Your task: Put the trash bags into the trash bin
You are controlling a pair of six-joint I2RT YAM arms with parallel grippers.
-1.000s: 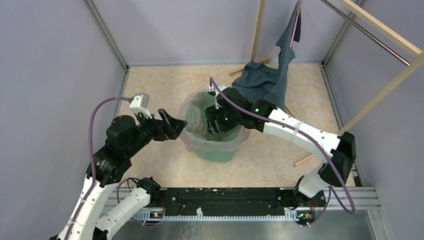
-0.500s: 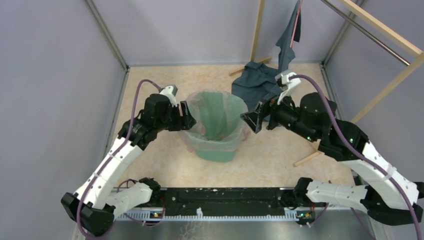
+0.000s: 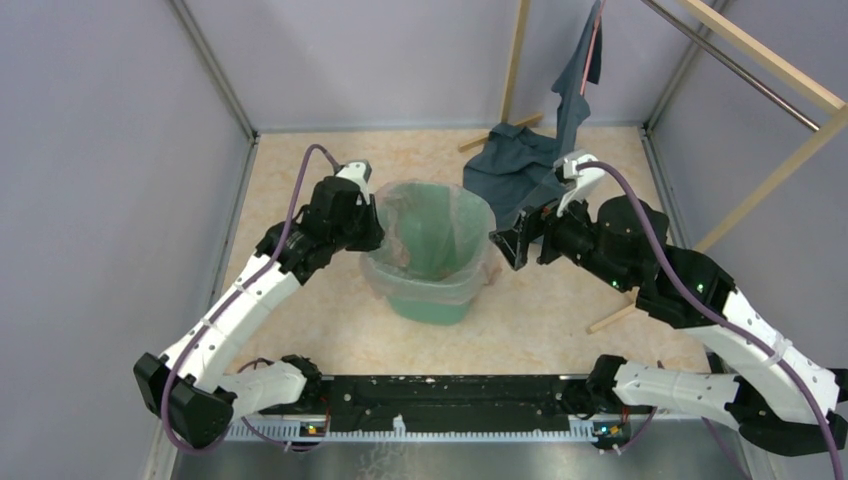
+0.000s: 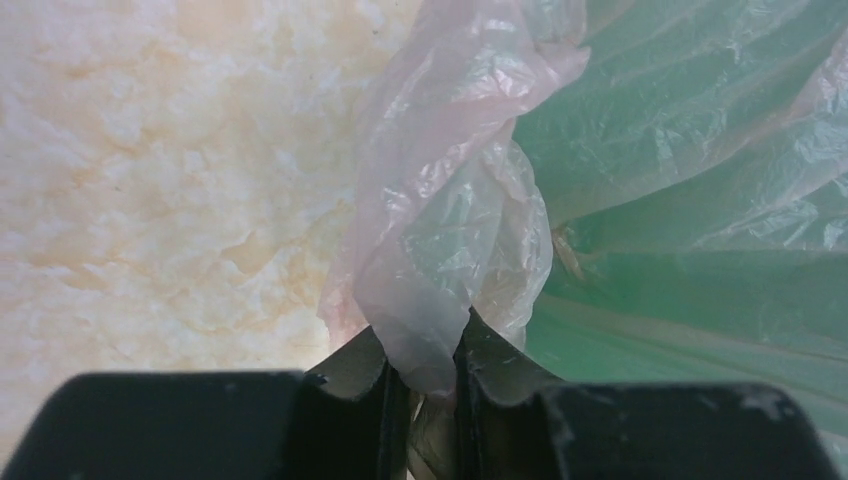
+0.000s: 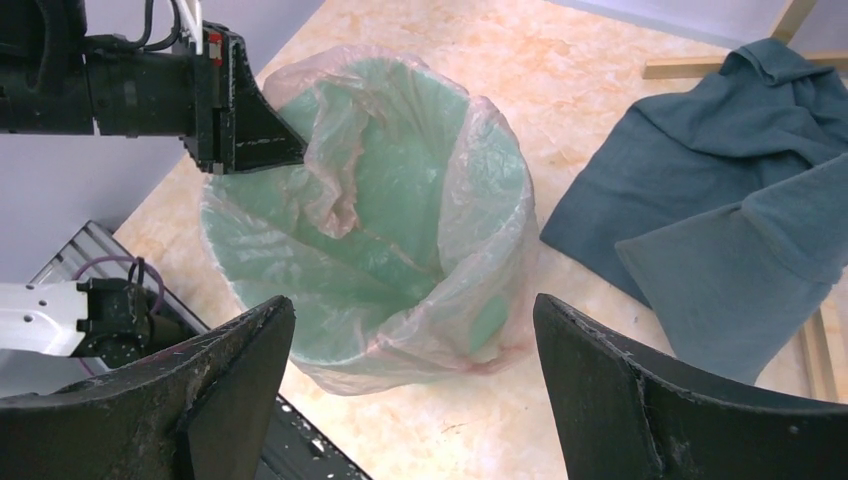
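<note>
Left gripper [image 4: 430,385] first: its jaws are nearly together and nipped on a gathered fold of the trash bag [image 4: 440,230], right at the left lip of the trash bin [image 3: 430,305]. The film bunches into a soft twist between the fingers, with nothing rigid about it.

The right gripper [image 5: 412,308] hangs just off the bin's right side, its jaws spread wide and holding nothing.

The bag sits down inside the bin as a liner. Its edge is rolled over the near and right lip, while a loose flap on the left sags inward.

This pale-pink film looks feather-light, glossy and slippery, and it crumples at a touch. It will likely slide out of a shallow pinch and could tear if dragged hard over the rim. The best hold, I'd say, is a doubled-up fold at the hem, well between the pads, as the left has it. A single sheet is a poorer bet. The bin looks light too and might shift under a sideways pull.

The table [image 3: 330,330] is smooth, marbled beige. Lilac walls [image 3: 100,200] close in on three sides. A dark blue-grey garment [image 3: 515,165] lies just behind the right gripper, under a wooden frame [image 3: 760,190], so elbow room there is tight.
</note>
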